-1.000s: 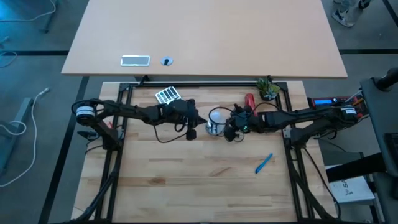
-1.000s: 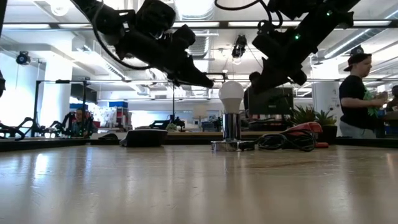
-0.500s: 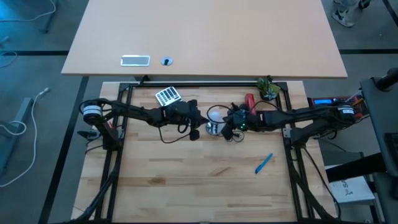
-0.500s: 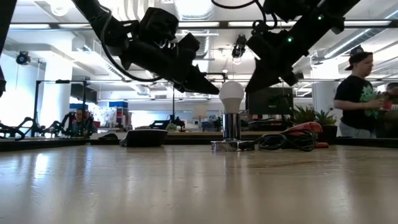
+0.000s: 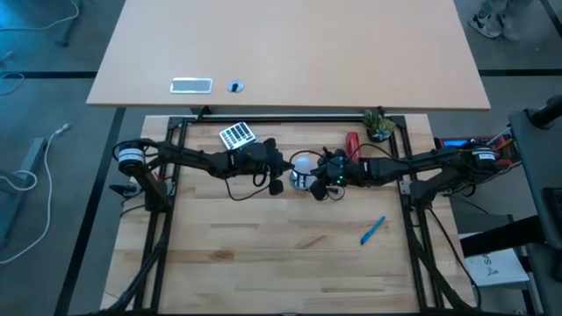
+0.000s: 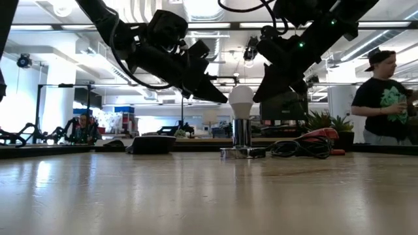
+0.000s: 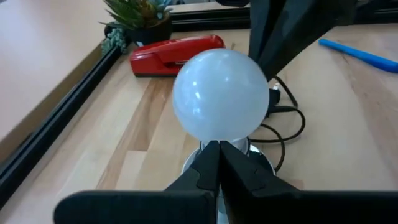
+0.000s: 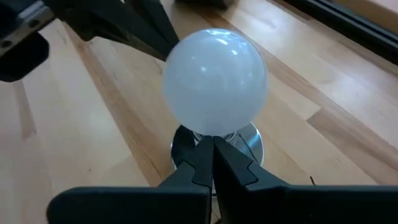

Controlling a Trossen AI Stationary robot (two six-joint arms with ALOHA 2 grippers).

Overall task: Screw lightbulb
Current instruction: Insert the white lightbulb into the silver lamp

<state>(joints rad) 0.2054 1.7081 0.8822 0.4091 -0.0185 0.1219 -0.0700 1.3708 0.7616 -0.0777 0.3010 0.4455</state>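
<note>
Both pincers, left and right, pressed together, flank the lightbulb; red stapler and cord lie nearby.

We look straight down on the table from high up, and level across it from its edge. Both wrist cameras sit close, facing each other across the lightbulb — all four views share it.

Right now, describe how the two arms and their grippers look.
Both arms are dark, jointed and slim, with black cables looping along them. The left gripper and right gripper each end in two tapering black wedge-shaped fingers on a broad black crossbar. A small green light glows on the right arm's wrist.
</note>
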